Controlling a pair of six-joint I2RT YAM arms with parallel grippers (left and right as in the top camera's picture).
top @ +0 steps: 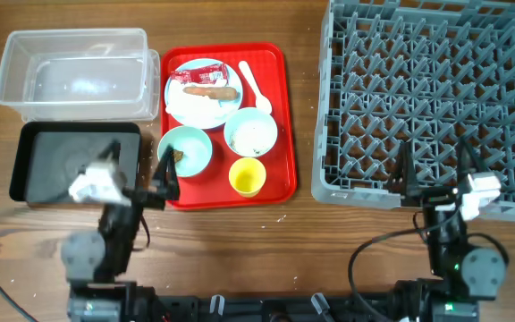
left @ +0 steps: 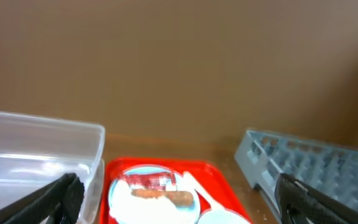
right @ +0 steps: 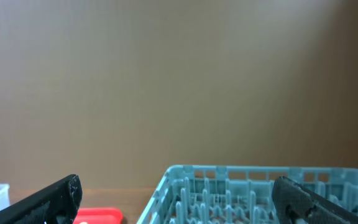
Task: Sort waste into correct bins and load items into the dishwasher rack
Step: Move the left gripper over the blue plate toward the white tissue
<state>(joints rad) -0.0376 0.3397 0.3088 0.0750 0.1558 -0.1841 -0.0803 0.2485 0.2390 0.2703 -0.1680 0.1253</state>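
Note:
On the red serving tray a pale blue plate holds a red-and-white wrapper, white paper and a brown sausage scrap. A white spoon lies beside it. One bowl holds brown bits, the other white grains. A yellow cup stands at the front. The clear tub and black tray are at the left, the grey rack at the right. My left gripper is open and empty over the black tray's right edge. My right gripper is open and empty over the rack's near edge.
The left wrist view shows the plate, wrapper, sausage scrap, clear tub and rack corner. The right wrist view shows the rack's pegs and a red tray corner. Cables run along the table's front edge.

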